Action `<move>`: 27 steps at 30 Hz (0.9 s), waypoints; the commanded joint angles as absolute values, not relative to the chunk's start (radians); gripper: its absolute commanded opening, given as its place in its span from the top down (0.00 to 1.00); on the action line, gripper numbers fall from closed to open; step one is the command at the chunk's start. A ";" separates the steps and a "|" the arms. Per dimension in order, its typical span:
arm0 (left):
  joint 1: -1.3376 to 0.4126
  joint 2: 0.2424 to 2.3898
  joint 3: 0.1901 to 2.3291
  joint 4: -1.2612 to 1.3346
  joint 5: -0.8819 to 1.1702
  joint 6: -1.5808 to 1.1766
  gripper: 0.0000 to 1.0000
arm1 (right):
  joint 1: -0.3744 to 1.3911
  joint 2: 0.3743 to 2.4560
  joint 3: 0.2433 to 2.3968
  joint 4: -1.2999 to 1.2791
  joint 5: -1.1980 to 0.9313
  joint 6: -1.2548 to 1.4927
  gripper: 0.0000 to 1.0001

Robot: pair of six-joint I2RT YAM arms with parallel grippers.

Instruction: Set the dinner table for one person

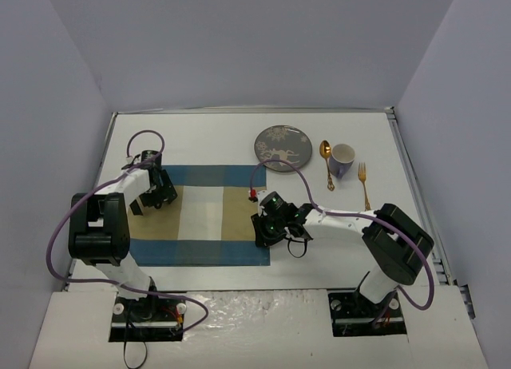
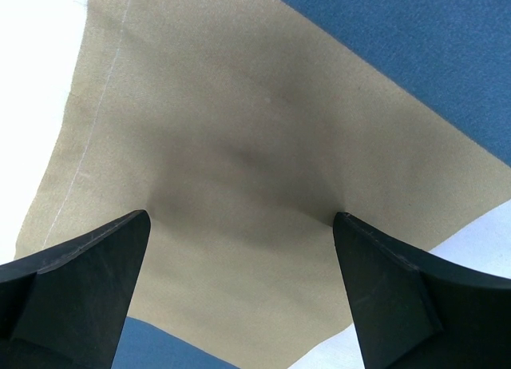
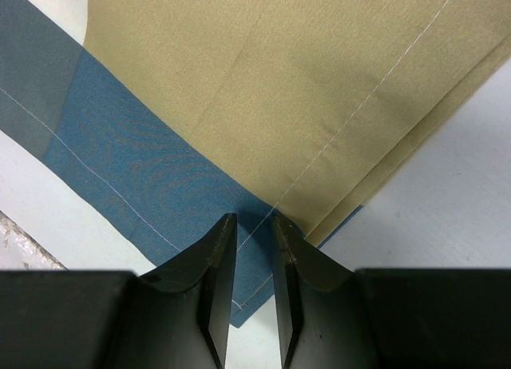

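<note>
The blue-and-tan checked cloth placemat [image 1: 200,213] is just under the nearly closed right hand [image 3: 254,219]; the left hand [image 2: 239,217] is spread wide, empty, on it. Underneath lies the large flat white worktop [image 1: 207,141].

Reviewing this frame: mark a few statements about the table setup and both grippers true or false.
1. The plate rests on the placemat. False: it sits on the bare dinner table, beyond the placemat's far right corner.
2. The left gripper is open wide over the placemat's tan part. True.
3. The spoon lies between plate and mug. True.
4. The fork lies left of the plate. False: it lies right of the mug.
5. The right gripper is open wide. False: it is nearly closed over the placemat's edge.
</note>
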State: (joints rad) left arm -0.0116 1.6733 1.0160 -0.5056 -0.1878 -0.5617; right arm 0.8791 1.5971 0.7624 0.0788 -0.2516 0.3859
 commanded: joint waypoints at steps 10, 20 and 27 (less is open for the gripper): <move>-0.067 1.323 1.271 -0.680 -0.205 -0.471 0.03 | 0.847 1.413 0.965 -0.083 -0.049 0.428 0.44; -0.067 0.946 1.043 -0.589 -0.025 -0.262 0.03 | 0.544 1.172 0.881 0.096 0.114 0.646 0.00; -0.071 0.718 0.833 -0.482 0.003 -0.247 0.03 | 0.335 1.251 0.704 0.412 -0.073 0.855 0.00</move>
State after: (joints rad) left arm -0.0704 0.7948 0.8637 -0.5891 -0.0345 -0.2852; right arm 0.4055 1.1757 0.7888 0.1625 0.0415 0.6958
